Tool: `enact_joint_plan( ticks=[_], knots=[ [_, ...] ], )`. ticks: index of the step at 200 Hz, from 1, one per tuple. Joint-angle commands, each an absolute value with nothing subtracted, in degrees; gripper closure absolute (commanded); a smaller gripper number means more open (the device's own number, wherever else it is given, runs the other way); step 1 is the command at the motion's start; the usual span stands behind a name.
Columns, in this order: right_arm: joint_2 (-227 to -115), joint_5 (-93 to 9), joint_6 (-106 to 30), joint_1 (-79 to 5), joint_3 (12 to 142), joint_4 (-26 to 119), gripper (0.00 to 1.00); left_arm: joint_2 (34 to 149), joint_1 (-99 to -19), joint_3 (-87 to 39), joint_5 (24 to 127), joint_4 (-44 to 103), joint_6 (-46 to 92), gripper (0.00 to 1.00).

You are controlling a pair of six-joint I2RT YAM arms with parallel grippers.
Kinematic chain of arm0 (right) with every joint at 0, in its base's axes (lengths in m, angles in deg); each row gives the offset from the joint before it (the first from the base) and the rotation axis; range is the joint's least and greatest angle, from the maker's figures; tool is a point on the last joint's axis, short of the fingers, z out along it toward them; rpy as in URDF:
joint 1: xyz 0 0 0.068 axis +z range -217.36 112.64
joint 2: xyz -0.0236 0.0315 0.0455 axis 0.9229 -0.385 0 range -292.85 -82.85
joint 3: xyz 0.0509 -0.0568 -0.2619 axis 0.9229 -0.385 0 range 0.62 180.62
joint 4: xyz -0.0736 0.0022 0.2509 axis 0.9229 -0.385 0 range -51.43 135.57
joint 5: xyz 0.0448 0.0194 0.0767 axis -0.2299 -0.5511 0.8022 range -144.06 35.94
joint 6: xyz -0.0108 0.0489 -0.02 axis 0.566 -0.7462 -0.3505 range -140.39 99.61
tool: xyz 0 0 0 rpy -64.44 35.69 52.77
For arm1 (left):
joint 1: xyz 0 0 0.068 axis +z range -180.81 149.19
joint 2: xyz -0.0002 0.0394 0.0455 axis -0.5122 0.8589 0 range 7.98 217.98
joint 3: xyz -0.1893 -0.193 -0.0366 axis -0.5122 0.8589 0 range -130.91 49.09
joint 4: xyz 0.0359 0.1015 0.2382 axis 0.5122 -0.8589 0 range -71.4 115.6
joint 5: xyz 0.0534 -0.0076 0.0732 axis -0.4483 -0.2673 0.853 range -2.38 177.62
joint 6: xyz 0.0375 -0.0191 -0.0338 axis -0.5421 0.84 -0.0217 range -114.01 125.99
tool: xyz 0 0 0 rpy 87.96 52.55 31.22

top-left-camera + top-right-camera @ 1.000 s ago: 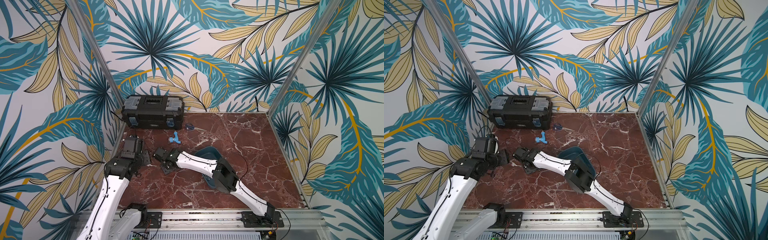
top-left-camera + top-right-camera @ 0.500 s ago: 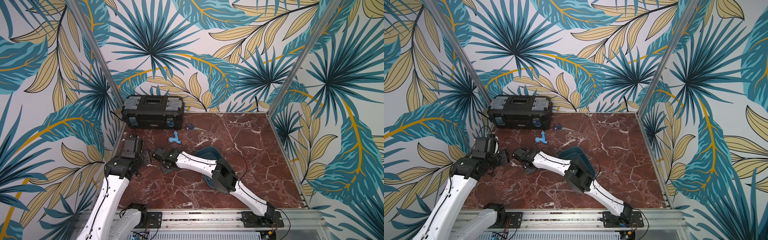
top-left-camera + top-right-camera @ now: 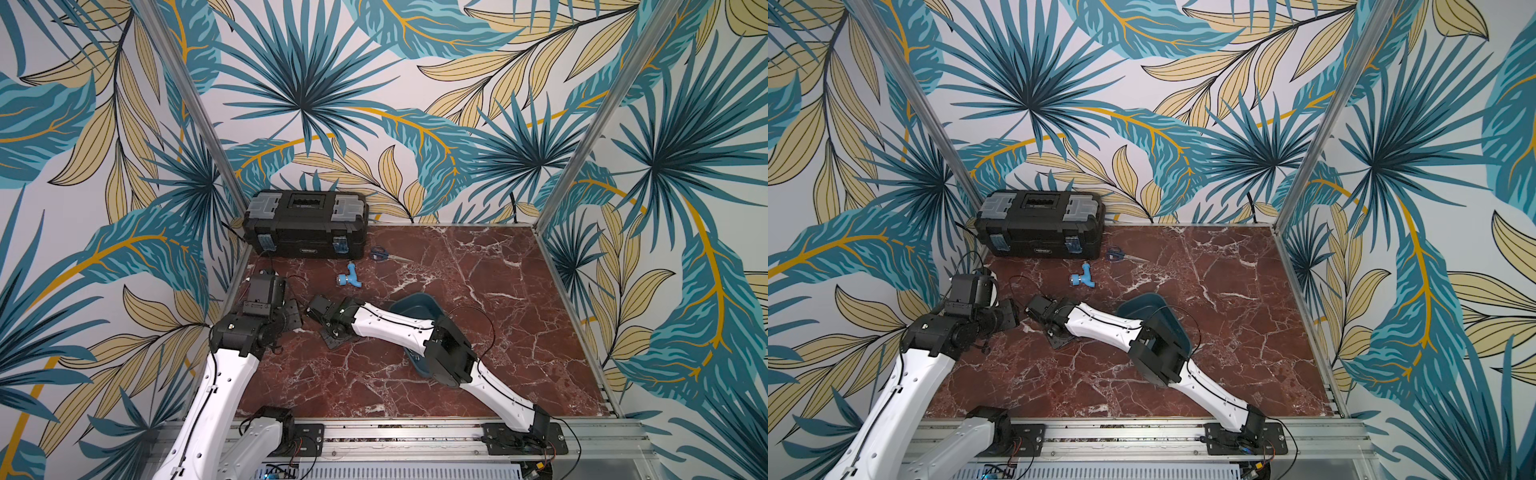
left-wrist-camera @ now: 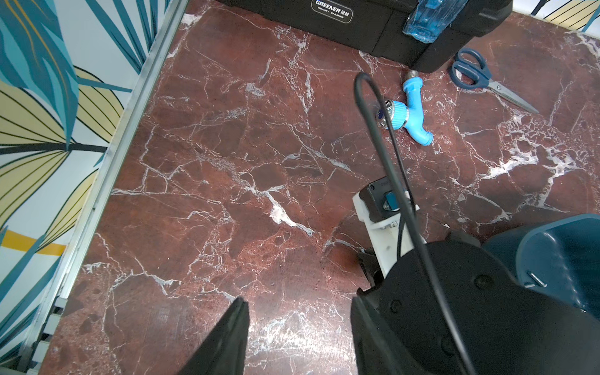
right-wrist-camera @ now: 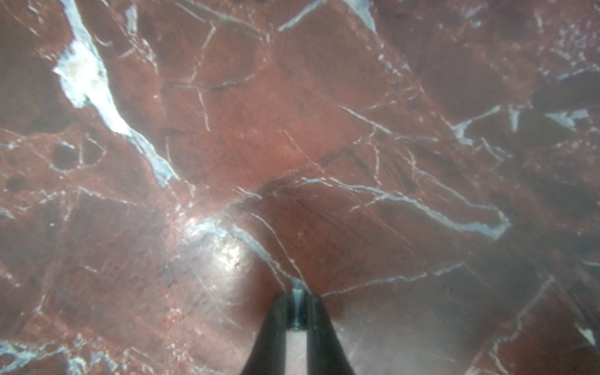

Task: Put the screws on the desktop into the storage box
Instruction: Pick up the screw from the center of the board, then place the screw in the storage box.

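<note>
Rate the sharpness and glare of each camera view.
Right wrist view: hazy and soft all over, a glare patch on the desktop, the likely screw pinched by the right gripper blurred. Left wrist view: sharp, the toolbox label legible. Both top views: sharp, evenly lit, no glare.

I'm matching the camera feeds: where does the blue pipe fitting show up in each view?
Top view: blue pipe fitting just in front of the black toolbox.
Top view: same place, in front of the toolbox.
Left wrist: between toolbox and scissors, at.
Right wrist: not in it.
Shared landmark: the scissors.
</note>
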State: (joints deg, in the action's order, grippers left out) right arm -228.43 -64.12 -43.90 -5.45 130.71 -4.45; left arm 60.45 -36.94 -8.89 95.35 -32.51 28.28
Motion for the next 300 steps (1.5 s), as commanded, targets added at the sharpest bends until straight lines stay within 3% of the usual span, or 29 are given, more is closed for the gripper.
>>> enact_joint_plan(
  ticks=[1,58,109,177,213,245,266,300],
  knots=[
    [-220.08,-62.86,-42.27,-5.92,125.33,-0.90,1.00,60.14,-36.39,-7.23,95.53,-32.32,27.52,0.45],
    [-194.12,-63.90,-43.34,-8.97,99.00,11.91,1.00,59.14,-36.41,-7.34,95.53,-32.38,27.61,0.44],
    [-172.49,-73.66,-44.13,-15.95,71.55,15.40,1.00,58.67,-36.44,-7.43,95.01,-32.56,27.53,0.41],
    [-169.26,-72.10,-48.11,-20.48,58.12,17.12,1.00,58.67,-36.50,-7.34,94.17,-32.35,27.18,0.37],
    [-172.40,-69.30,-49.14,-20.42,59.06,17.36,0.80,58.36,-36.59,-7.81,94.24,-32.71,27.13,0.33],
    [-170.98,-69.79,-47.70,-20.47,60.61,17.00,0.48,56.44,-36.45,-7.68,95.06,-32.11,26.90,0.24],
    [-167.64,-71.43,-45.96,-20.60,61.30,16.96,0.41,56.15,-36.44,-8.02,94.87,-31.45,26.56,0.21],
    [-158.94,-77.21,-41.45,-20.95,62.33,18.38,0.39,55.17,-36.52,-8.25,93.29,-26.06,26.23,0.15]
  ],
)
